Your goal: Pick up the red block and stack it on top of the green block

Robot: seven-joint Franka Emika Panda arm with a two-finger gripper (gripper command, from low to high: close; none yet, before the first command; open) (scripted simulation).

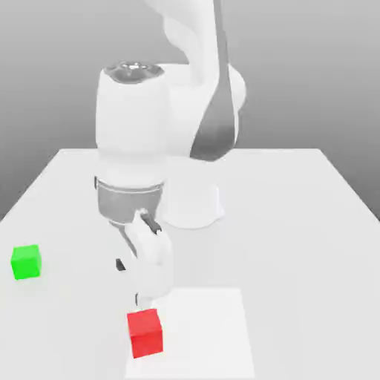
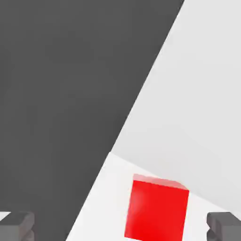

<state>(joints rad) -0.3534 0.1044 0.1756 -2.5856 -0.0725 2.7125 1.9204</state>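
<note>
The pincer (image 2: 120,226) hangs low over the white bench (image 1: 297,223), spread wide with nothing in its grip. Between its two grey fingertips (image 2: 16,225), just beneath them and untouched, sits the red block (image 1: 145,332) on a brighter white square patch (image 1: 211,334) of the bench. The green block (image 1: 26,261) rests well apart from the pincer, off towards the exterior view's left, alone near the bench's edge.

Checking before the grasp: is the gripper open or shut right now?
Open. In the hand view the gripper has its fingertips far apart, with the red block between them, not touched.
</note>
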